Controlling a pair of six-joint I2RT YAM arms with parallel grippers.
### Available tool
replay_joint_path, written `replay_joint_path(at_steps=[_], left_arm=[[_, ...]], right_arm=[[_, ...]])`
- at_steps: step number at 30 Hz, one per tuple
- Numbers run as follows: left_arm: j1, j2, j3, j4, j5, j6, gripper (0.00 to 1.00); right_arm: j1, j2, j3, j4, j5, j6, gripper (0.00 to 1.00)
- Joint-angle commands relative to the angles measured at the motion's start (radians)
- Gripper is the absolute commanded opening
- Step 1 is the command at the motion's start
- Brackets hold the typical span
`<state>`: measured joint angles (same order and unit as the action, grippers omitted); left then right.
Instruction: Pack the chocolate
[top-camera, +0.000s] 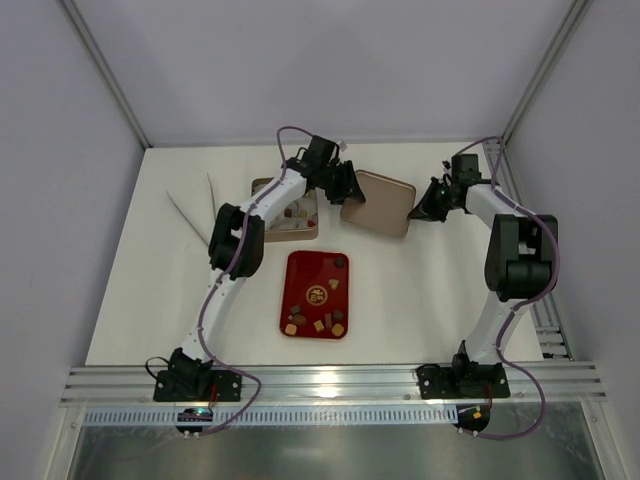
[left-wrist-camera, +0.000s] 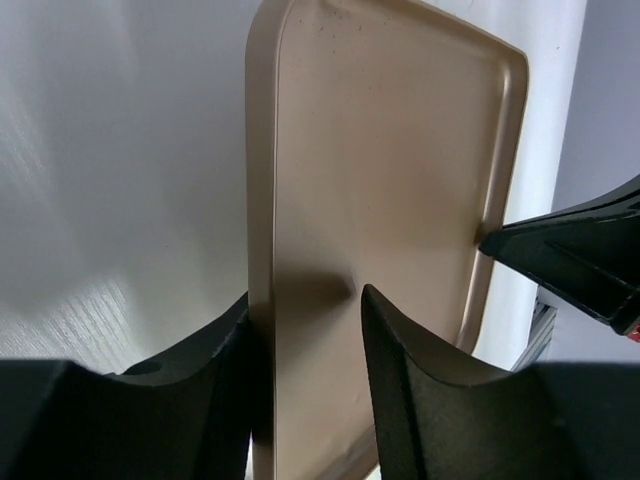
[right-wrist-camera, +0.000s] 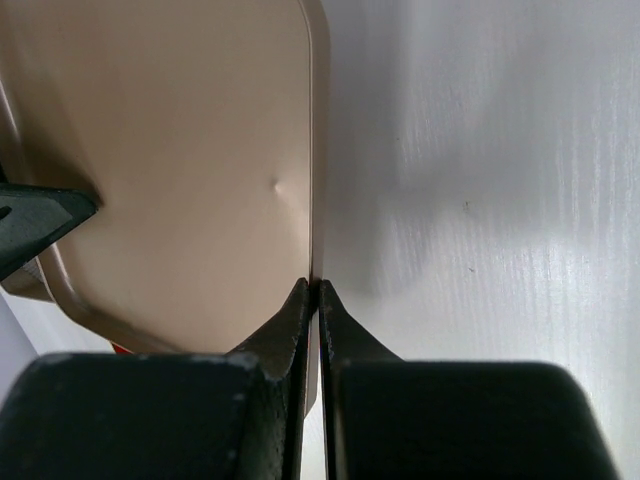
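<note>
Top view, left gripper (top-camera: 350, 188): it reaches to the far middle of the table (top-camera: 150, 290) and sits at the near-left edge of the golden-brown lid (top-camera: 377, 203).
Top view, right gripper (top-camera: 420, 208): it meets the same lid from the opposite side, at its right edge.
Top view, chocolate (top-camera: 319, 325): small brown and tan pieces lie on the red tray (top-camera: 300, 275), well apart from both grippers and nearer the arm bases. A few more sit in the tin (top-camera: 290, 232) just below the left gripper's wrist.
Left wrist view, left gripper (left-wrist-camera: 307, 296): its jaws are partly open and closing. One finger is outside the lid's (left-wrist-camera: 380, 150) raised rim and the other is over its flat face, so nothing is clamped.
Left wrist view, far side: a black finger (left-wrist-camera: 570, 255) of the right gripper touches the lid's opposite rim.
Right wrist view, right gripper (right-wrist-camera: 318, 283): its jaws are drawn almost together and pinch the thin rim of the lid (right-wrist-camera: 180, 150).
Right wrist view, far side: the tip of a left gripper finger (right-wrist-camera: 35, 215) shows at the lid's other edge.
</note>
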<state>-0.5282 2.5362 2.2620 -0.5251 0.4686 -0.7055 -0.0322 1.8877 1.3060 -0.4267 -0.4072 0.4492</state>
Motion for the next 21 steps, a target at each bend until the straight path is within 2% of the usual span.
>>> replay_joint_path(at_steps=[1, 11, 14, 15, 16, 21], left_arm=[[0.002, -0.103, -0.009, 0.046, 0.057, -0.028, 0.42], [0.004, -0.149, -0.059, 0.065, 0.099, -0.052, 0.22], [0.005, -0.163, -0.078, 0.068, 0.11, -0.057, 0.13], [0.005, -0.168, -0.087, 0.068, 0.111, -0.057, 0.05], [0.005, -0.172, -0.093, 0.068, 0.113, -0.055, 0.02], [0.014, -0.203, -0.124, 0.068, 0.119, -0.052, 0.0]], right_arm=[[0.005, -0.07, -0.008, 0.058, -0.061, 0.022, 0.04], [0.02, -0.091, -0.033, 0.083, -0.084, 0.026, 0.04], [0.032, -0.091, -0.03, 0.085, -0.084, 0.026, 0.04], [0.032, -0.091, -0.028, 0.086, -0.082, 0.026, 0.04], [0.032, -0.091, -0.028, 0.088, -0.081, 0.026, 0.04], [0.06, -0.093, -0.03, 0.088, -0.079, 0.026, 0.04]])
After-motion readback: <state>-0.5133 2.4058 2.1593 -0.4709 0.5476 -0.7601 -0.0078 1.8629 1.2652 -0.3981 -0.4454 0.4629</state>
